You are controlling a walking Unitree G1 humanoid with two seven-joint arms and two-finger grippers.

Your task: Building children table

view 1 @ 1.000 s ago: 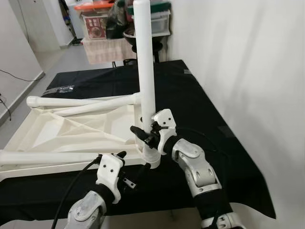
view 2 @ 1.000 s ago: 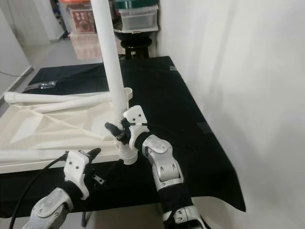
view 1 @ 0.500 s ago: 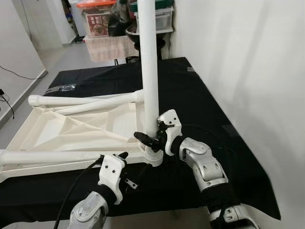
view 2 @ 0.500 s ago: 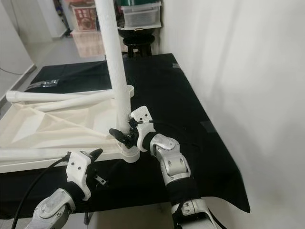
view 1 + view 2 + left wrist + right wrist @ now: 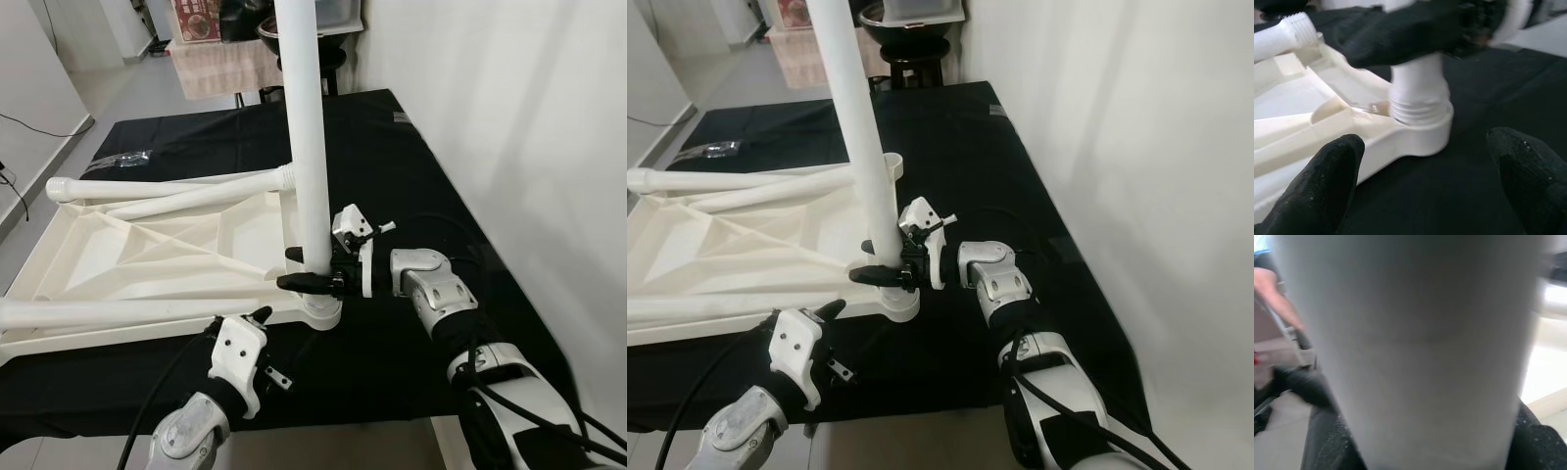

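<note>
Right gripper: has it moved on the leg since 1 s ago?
Yes. The right gripper turned partway on the upright leg, just above the corner socket.

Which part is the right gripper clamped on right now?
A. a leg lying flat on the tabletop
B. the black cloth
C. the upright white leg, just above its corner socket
C: the right gripper has its black fingers around the upright leg just above the corner socket.

Tabletop point(image 5: 147, 264) upside down on the cloth-covered table point(image 5: 392, 176).
1 leg point(image 5: 304, 137) stands upright at its near right corner, 2 legs point(image 5: 167, 186) lying behind.
</note>
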